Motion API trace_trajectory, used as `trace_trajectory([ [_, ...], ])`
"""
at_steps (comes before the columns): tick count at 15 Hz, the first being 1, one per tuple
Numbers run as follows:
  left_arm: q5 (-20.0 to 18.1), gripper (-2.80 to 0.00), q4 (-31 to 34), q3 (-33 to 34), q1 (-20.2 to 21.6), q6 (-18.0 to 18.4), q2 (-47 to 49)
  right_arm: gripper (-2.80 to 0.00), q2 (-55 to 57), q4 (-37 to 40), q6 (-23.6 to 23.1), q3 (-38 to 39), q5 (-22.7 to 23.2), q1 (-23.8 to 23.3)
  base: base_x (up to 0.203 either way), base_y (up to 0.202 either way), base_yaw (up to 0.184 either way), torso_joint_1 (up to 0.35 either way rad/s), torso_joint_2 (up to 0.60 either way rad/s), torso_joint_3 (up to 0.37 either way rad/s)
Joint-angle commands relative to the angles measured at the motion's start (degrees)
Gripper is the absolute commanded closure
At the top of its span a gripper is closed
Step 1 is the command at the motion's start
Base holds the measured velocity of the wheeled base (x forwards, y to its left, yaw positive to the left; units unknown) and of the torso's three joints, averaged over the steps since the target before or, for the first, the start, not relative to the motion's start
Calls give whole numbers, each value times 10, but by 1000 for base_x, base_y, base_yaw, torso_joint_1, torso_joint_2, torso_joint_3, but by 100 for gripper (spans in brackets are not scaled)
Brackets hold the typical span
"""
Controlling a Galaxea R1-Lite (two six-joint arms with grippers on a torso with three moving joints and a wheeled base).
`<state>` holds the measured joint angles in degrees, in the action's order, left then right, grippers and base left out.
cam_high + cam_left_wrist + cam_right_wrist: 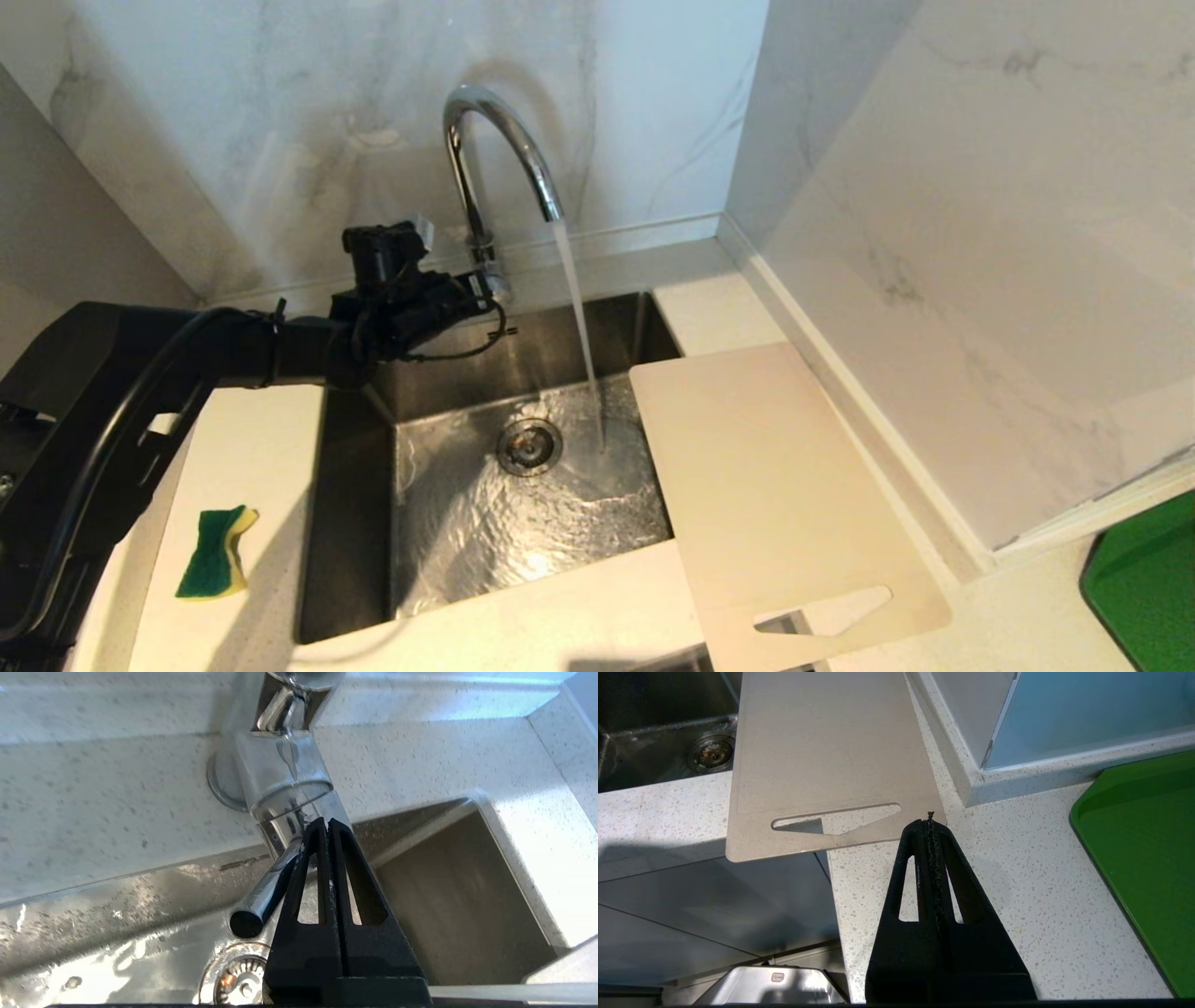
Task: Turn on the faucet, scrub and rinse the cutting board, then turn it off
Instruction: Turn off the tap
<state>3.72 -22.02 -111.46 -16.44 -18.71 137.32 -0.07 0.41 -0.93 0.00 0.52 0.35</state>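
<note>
At the back of the sink (355, 523), in the head view, water is seen pouring from the faucet (495, 149), so the first step can be judged done. The cutting board (775, 485) is laid across the sink's right edge and the counter, apparently dry; a sponge (217, 553) is left on the counter to the left.

In the left wrist view, the left gripper (326, 822) is shown closed on nothing, its tips against the faucet's base beside the lever (266, 891).

In the right wrist view, the right gripper (930, 820) is shown closed and empty above the counter, near the board's handle slot (836, 821). Scrubbing, rinsing and shutting off are judged outstanding.
</note>
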Motion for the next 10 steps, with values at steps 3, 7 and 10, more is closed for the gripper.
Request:
trace_trajectory([
  [3,3,0,1,-6,17,-1,9,0,1,0,0,1,1,0,0,0,0,0,0,0],
  [7,3,0,1,-7,27,-1,9,0,1,0,0,1,0,0,0,0,0,0,0,0],
  [10,-6,0,1,-7,32,-1,9,0,1,0,0,1,0,0,0,0,0,0,0,0],
])
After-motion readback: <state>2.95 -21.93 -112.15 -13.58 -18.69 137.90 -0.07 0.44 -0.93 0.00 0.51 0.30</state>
